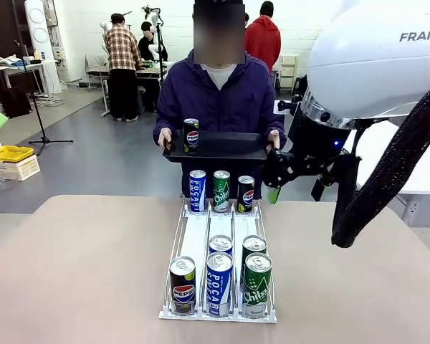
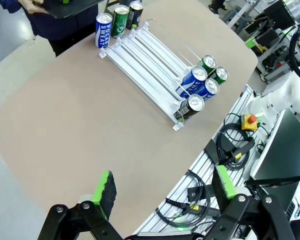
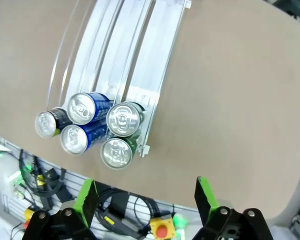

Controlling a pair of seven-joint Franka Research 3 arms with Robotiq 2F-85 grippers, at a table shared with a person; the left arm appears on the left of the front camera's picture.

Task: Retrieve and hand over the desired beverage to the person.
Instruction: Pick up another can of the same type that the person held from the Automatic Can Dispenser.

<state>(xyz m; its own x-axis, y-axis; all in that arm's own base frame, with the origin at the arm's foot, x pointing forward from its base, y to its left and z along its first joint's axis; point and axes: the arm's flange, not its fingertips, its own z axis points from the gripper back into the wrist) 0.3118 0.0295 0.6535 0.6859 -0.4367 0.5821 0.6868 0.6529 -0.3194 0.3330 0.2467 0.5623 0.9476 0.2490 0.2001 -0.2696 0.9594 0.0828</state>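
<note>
Since the person [image 1: 222, 93] beyond the can rack [image 1: 198, 240] holds a black tray [image 1: 222, 147] out, apparently for drinks, my left gripper [image 2: 164, 186] hovers far off to the left and my right gripper [image 3: 145, 192] near that rack, both wide open, empty.

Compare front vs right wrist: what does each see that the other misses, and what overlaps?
Front adds: the person holding a black tray with a Pepsi can on it, plus three cans at the far end of the rack. Right wrist adds: a red stop button and cables below the table edge. Shared: the rack, its five near-end cans, the table, the open right gripper.
</note>
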